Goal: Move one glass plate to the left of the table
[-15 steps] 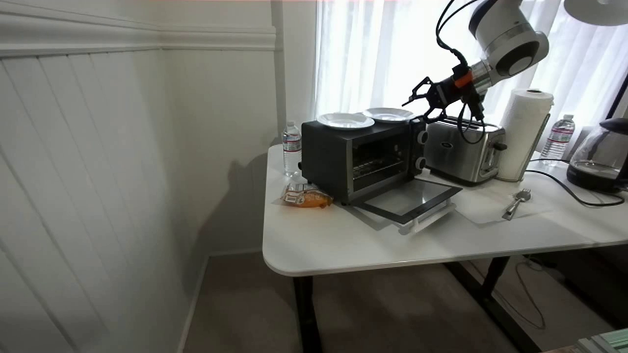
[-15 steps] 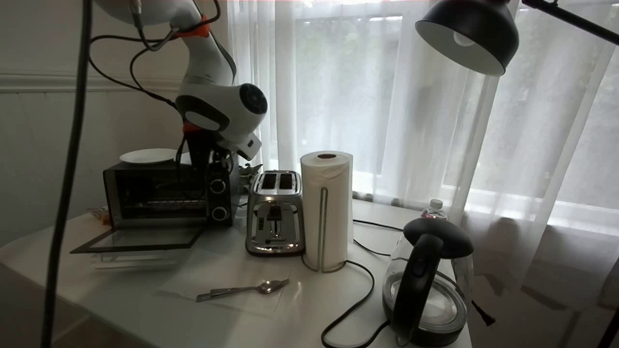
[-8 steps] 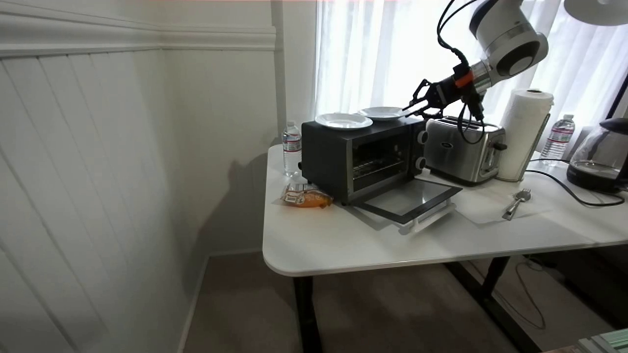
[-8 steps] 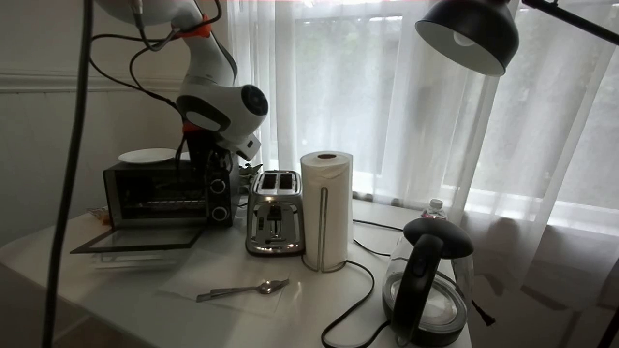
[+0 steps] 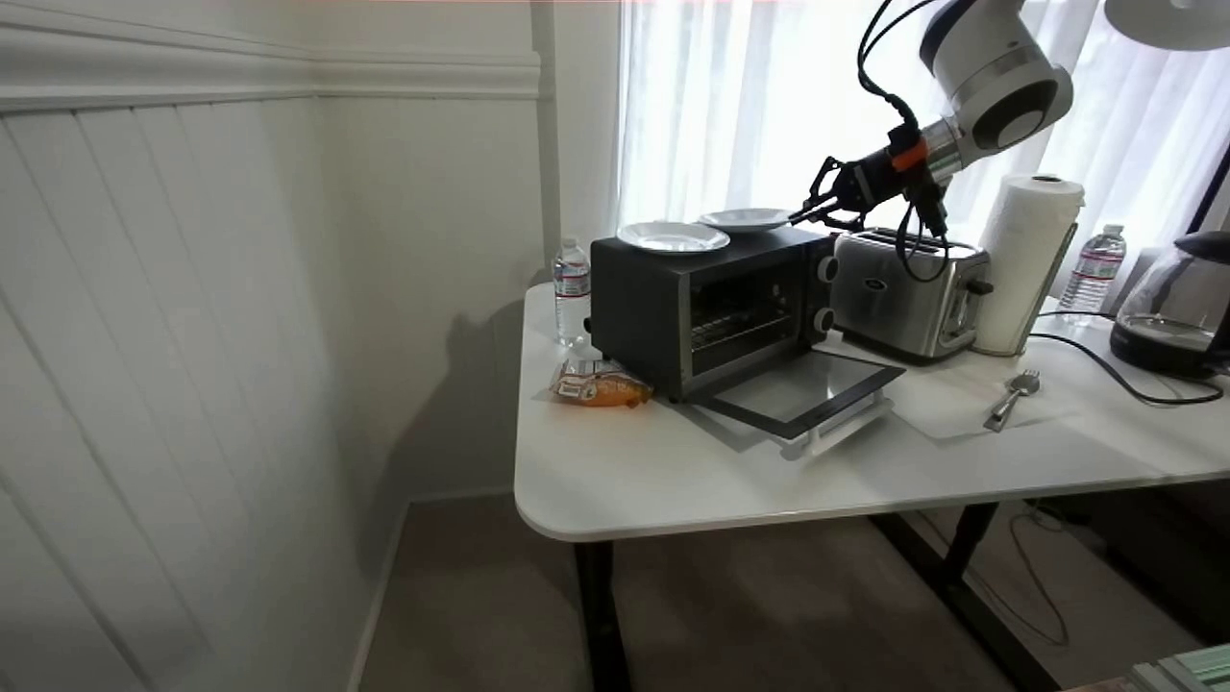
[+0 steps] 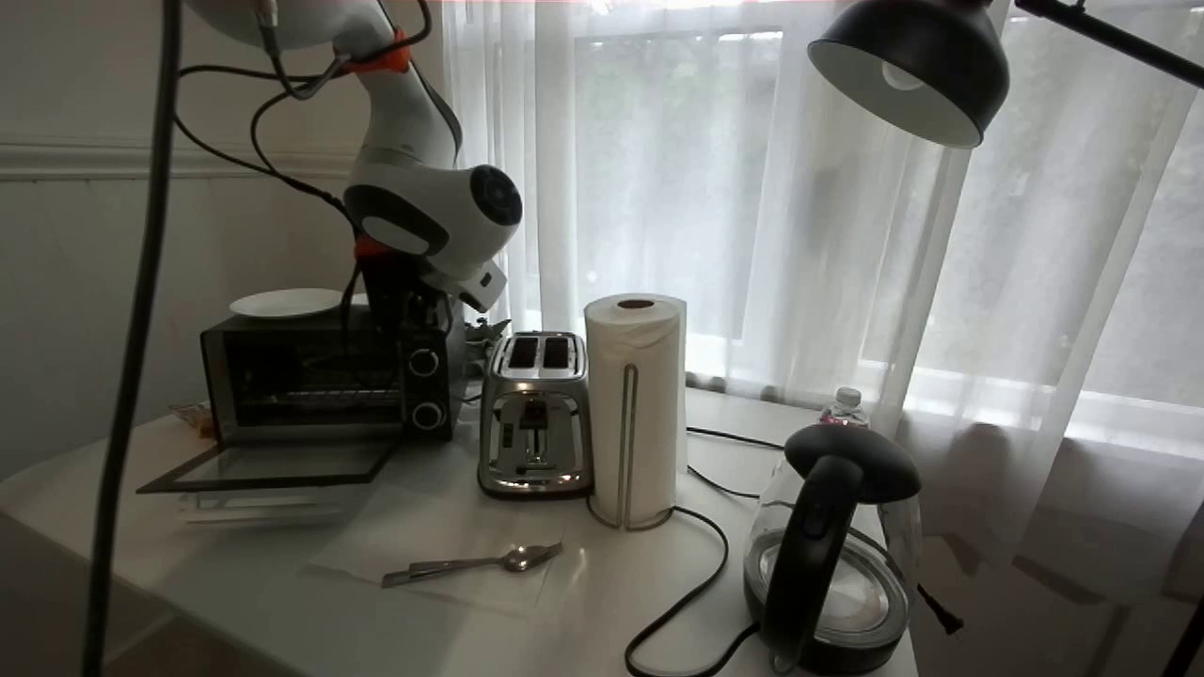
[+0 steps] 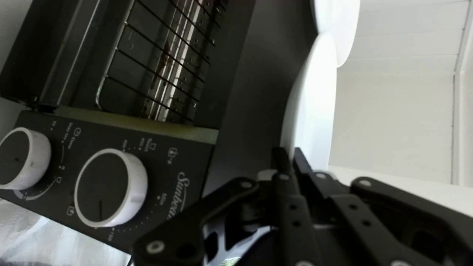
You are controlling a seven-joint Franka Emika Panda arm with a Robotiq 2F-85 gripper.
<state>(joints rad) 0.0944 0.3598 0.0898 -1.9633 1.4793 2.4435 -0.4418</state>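
Two pale round glass plates rest on top of the black toaster oven. The glass plate [image 5: 744, 220] farther back has its rim between the fingertips of my gripper [image 5: 794, 217]. In the wrist view the gripper [image 7: 289, 155] is shut on that rim, one finger on each face of the glass plate [image 7: 314, 107]. Beyond it, the other plate [image 7: 343, 29] touches or overlaps its edge. That other plate [image 5: 673, 236] sits nearer the oven's left end. The white table [image 5: 615, 471] has bare surface at its left front corner.
The toaster oven [image 5: 639, 308] has its glass door [image 5: 798, 389] lowered over the table. A bottle [image 5: 573, 293] and a snack packet [image 5: 601, 386] stand left of it. To its right are a steel toaster [image 5: 894, 293], a paper towel roll [image 5: 1028, 259] and a kettle [image 6: 837, 545].
The fingers have come together on the back plate's rim. Both plates have slid slightly left on the oven top. The arm has hardly moved.
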